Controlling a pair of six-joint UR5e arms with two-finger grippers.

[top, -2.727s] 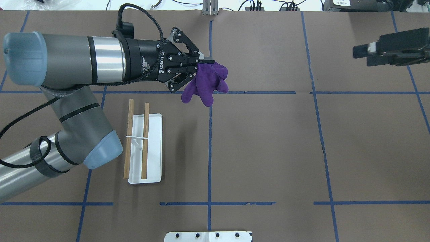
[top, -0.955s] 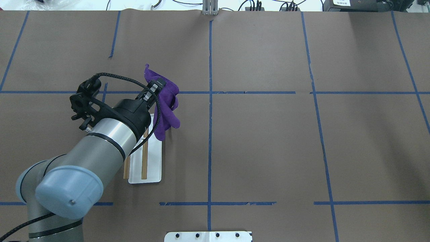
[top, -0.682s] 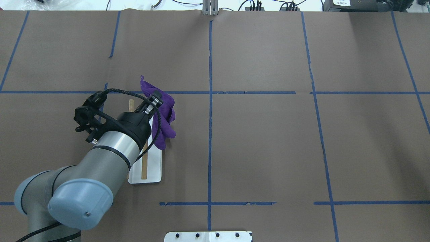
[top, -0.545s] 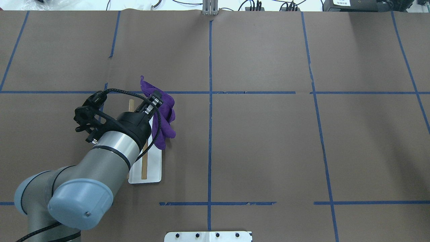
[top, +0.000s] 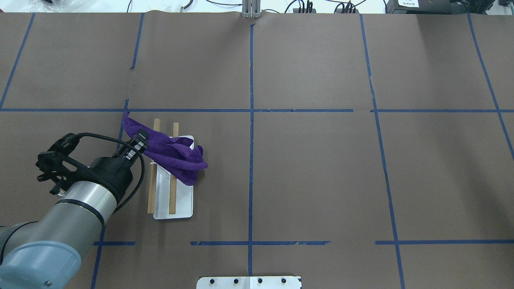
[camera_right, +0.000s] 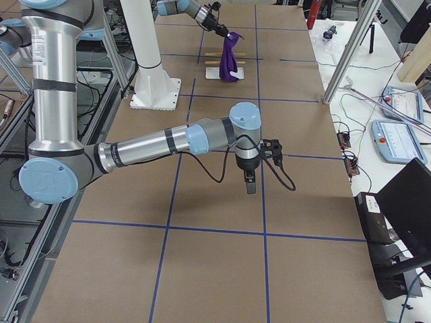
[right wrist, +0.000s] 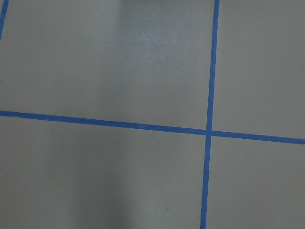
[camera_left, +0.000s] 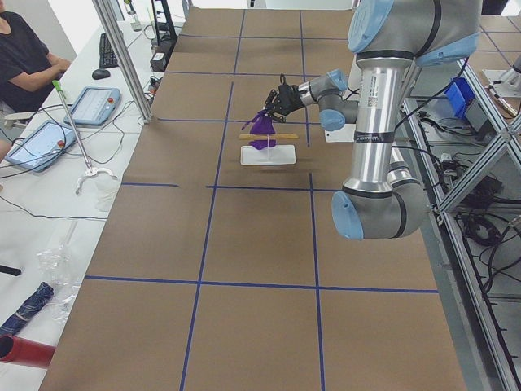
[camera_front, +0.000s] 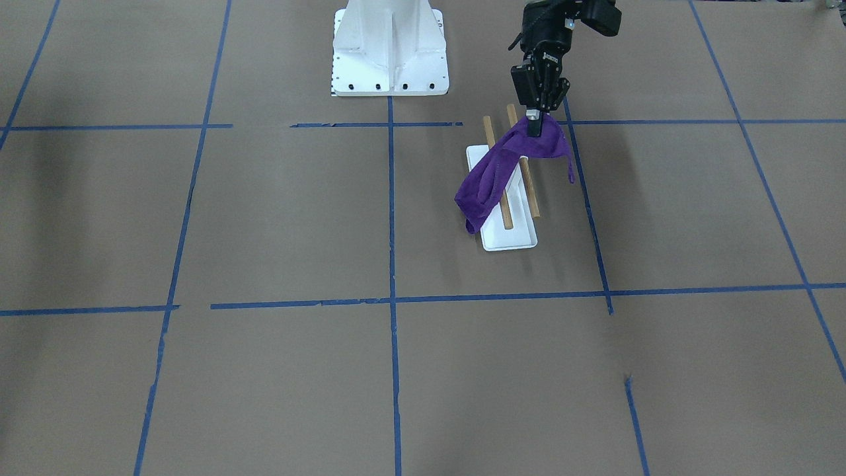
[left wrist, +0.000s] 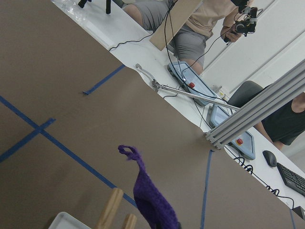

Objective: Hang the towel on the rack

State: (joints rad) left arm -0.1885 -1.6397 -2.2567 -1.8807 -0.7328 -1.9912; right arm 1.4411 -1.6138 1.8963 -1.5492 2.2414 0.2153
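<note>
Purple cloth towel is pinched by one corner in your left gripper, jaws closed narrow on the fabric. Those jaws stand just outside the nearer dowel of the rack, two parallel light-brown wooden dowels over a small white tray base. From the jaws the cloth runs rightward across both dowels, its long axis crossing theirs at a slant. Its bunched far end hangs past the tray's far edge. Letting go looks like your next move, so first judge whether enough cloth lies on each side to stay put. Well off to the jaws' right, your right gripper hovers over bare table, much the farther arm. Whether it is open or closed cannot be told.
</note>
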